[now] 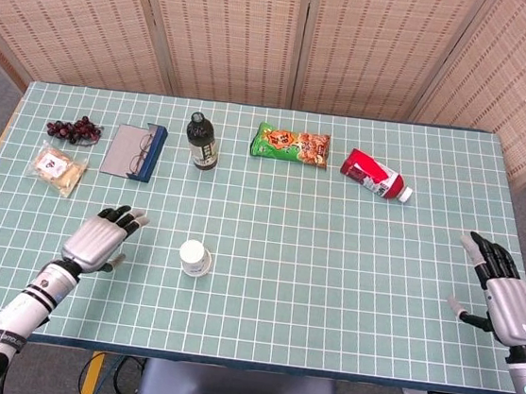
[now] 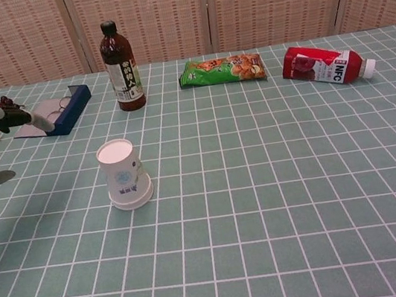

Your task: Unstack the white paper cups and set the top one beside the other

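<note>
The left hand (image 1: 101, 239) hovers low over the near-left part of the worktop (image 1: 332, 262), fingers spread and holding nothing. It sits just to the left of the stacked white paper cups (image 1: 195, 258), with a clear gap between fingertips and cup wall. In the chest view only the edge of that hand shows at the left border, thumb and fingers apart, well above the cloth.

The right hand (image 1: 504, 296) is over at the far right edge of the worktop, also released and empty, well apart from everything.

The cups stand upside down, rims on the green checked cloth, one nested over the other so they read as a single tapered shape with a doubled rim at the bottom. They are in the near-left middle of the worktop, with bare cloth all around them.

I judge this to be the reach, the very 1st step: nothing is gripped and the stack is whole. What comes next, to my eye, is for the left hand to close the gap and wrap lightly round the upper cup's wall. Paper cups crush easily and nested ones tend to cling, so the lower cup may lift along with it unless the right hand comes across to pin it down.

Further back lie a dark bottle (image 1: 201, 141), a green snack packet (image 1: 291, 145), a red bottle on its side (image 1: 374, 174), a glasses case (image 1: 134, 150), grapes (image 1: 72, 128) and a small wrapped packet (image 1: 57, 169), none in the way.
</note>
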Available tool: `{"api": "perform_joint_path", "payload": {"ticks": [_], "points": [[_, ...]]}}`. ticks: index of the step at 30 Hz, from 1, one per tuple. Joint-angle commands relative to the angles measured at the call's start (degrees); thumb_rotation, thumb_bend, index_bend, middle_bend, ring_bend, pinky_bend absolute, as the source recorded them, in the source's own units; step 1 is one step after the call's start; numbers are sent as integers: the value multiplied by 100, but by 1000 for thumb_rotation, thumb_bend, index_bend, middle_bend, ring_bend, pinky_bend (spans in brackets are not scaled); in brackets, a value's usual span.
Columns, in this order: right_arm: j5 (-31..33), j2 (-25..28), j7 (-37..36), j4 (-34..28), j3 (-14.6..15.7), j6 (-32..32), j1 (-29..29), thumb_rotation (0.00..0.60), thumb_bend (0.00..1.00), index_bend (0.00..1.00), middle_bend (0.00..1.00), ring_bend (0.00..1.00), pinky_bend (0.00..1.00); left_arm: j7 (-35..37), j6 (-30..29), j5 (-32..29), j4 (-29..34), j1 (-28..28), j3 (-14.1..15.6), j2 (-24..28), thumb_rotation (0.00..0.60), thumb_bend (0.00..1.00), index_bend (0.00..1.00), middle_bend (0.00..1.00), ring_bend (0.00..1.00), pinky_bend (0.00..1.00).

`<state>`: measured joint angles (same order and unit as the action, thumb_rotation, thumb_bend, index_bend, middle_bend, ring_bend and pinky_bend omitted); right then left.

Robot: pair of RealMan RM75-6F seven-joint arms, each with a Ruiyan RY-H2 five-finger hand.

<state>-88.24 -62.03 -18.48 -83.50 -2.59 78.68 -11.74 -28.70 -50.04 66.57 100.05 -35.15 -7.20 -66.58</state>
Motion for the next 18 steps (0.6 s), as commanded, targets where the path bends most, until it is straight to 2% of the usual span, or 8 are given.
{"api": "perform_joint_path", "payload": {"ticks": [1,12,18], "points": [[34,2,-56,38,-15,-48,-21,600,254,0,0,0,0,-205,202,-217,54,-252,-32,-86,600,407,150,105,79,170],[64,-11,-192,150,-42,-173,-85,600,254,0,0,0,0,-1033,348,-1120,202,-938,73,-358,600,406,147,104,79,170],[5,9,-365,222,-12,-234,-120,600,254,0,0,0,0,-1504,215,-1650,318,-1292,188,-523,600,406,147,104,79,170]]}}
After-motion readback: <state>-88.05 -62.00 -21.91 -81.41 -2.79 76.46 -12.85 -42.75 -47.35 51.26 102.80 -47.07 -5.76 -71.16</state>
